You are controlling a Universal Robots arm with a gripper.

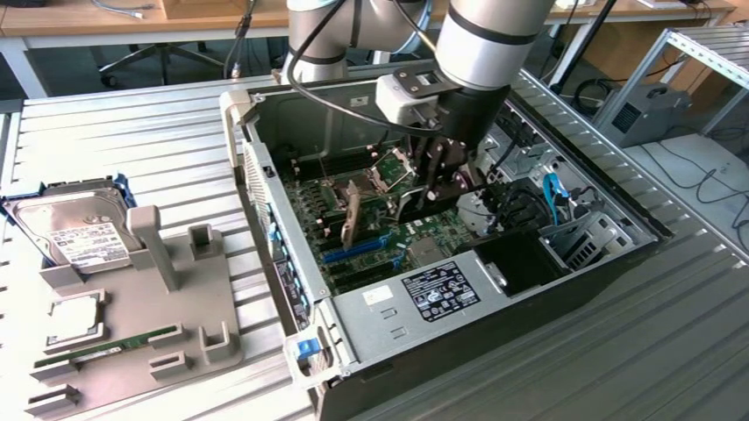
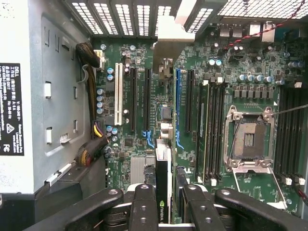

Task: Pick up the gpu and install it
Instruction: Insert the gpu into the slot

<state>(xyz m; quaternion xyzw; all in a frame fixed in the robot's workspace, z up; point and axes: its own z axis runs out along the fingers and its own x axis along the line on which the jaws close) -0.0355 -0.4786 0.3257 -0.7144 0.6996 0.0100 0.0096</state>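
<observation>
Tool [image 1: 448, 189] down inside the open computer case [image 1: 351, 324], clenched on the gpu [image 1: 412, 206]. In the wrist view the card [image 2: 163, 178] runs edge-on between the two fingers [image 2: 144, 211], green logo on its edge, metal bracket [image 2: 166, 50] at the far end near the case's vented rear wall. The card hangs just above the motherboard [image 2: 231, 67], in line with the expansion slots [image 2: 147, 96] directly beneath the tool; whether it touches a slot cannot be told. Empty CPU socket [image 2: 249, 139] off to one side of the tool. Well away from the tool, outside the case on the ribbed surface [image 1: 153, 149]: a grey parts holder [image 1: 175, 307] with a hard drive [image 1: 76, 232] and a memory stick [image 1: 111, 346].
</observation>
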